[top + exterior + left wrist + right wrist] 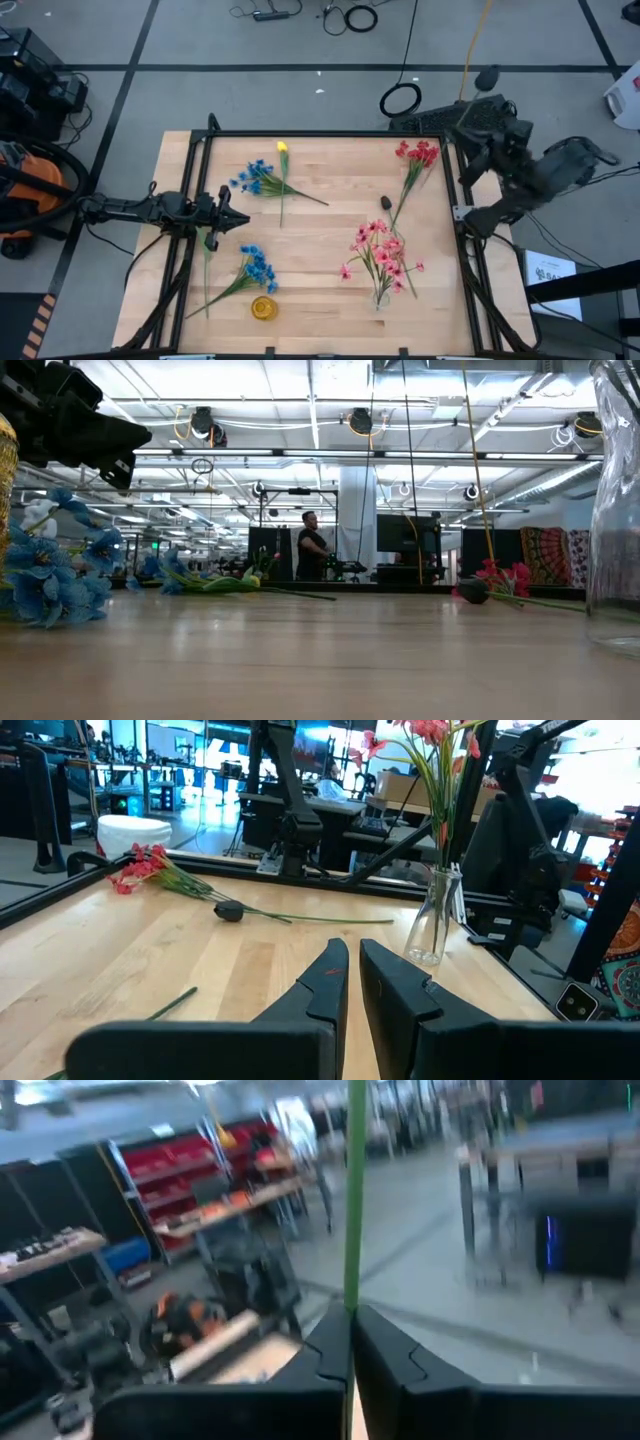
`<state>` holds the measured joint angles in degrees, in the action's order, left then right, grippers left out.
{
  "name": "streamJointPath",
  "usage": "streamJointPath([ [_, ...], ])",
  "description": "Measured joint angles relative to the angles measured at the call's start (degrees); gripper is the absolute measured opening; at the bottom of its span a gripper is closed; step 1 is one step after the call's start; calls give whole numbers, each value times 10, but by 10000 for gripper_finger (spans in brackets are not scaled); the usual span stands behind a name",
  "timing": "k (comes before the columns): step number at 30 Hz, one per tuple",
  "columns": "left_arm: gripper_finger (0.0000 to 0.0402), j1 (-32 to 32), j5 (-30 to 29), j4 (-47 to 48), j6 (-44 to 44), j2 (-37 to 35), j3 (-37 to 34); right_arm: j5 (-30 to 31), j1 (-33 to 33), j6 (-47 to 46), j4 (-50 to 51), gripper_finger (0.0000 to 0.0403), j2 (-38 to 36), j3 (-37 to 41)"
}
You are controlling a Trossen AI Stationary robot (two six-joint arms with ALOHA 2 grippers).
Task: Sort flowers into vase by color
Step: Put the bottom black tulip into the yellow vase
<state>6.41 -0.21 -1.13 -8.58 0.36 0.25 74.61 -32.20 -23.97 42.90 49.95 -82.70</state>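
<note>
In the right wrist view my right gripper (351, 1316) is shut on a thin green flower stem; its blossom is out of view. That arm (505, 150) is raised by the table's far right corner. My left gripper (352, 975) is shut on nothing and points level over the table's left side (240, 218). Pink flowers (378, 255) stand in a clear glass vase (436, 920). Lying on the wood are a red sprig (415, 156), a blue sprig (258, 180) with a yellow bud (282, 148), and another blue sprig (256, 268). My right gripper pinches the green stem (352, 1270) between its two fingers. The stem runs across the fingers and rises past them out of the picture. It is lifted clear of the table. The fingers have the stem below its blossom.
A small yellow vase (263, 308) stands near the front edge beside the near blue sprig. A small dark object (386, 202) lies by the red sprig's stem. A loose green stem (207, 275) lies under my left gripper. A black frame (330, 133) rims the table.
</note>
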Motion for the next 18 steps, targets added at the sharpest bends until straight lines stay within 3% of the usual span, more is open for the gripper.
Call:
streamJointPath([
  [4, 36, 0, 0, 0, 0, 0, 0, -80, 35, 373, -389, 0, 55, -2],
  [7, 36, 0, 0, 0, 0, 0, 0, -145, 46, 497, -565, 0, 109, -3],
  [10, 36, 0, 0, 0, 0, 0, 0, -154, 57, 515, -589, 0, 169, -16],
  [15, 36, 0, 0, 0, 0, 0, 0, -271, 79, 455, -578, 0, 286, -60],
  [18, 36, 0, 0, 0, 0, 0, 0, -298, 84, 425, -576, 0, 350, -114],
])
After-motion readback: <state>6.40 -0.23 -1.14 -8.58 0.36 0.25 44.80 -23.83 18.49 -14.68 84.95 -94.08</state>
